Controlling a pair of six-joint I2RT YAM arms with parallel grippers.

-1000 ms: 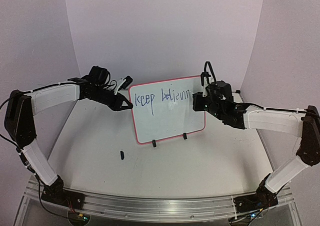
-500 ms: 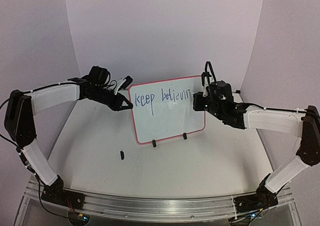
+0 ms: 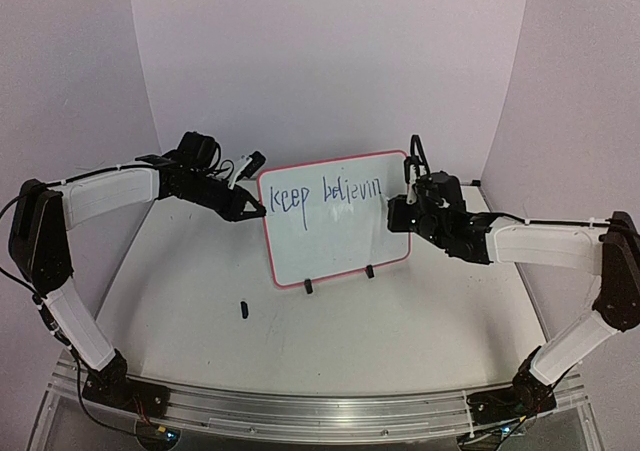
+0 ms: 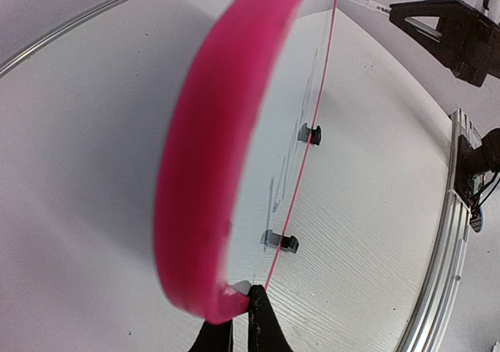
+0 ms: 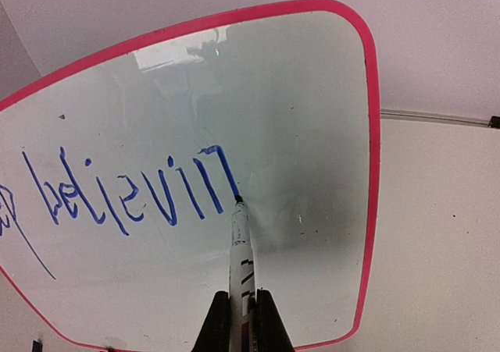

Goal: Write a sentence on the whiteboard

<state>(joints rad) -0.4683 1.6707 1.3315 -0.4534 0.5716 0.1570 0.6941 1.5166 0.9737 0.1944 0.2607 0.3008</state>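
Writing on the whiteboard (image 3: 335, 241) with the right arm, gripping it with the left.
The whiteboard stands upright on two black feet (image 3: 308, 287) toward the far middle of the table (image 3: 200, 301). The left gripper (image 4: 234, 325) is pinched closed on the red border at the board's left edge. The right gripper (image 5: 242, 321) is clamped on a marker (image 5: 240, 239), whose tip touches the board at the end of the last blue stroke. The sentence (image 3: 325, 193) runs along the board's top edge and reads "keep believin". A small black item (image 3: 243, 309) lies on the table near the board's front left corner.
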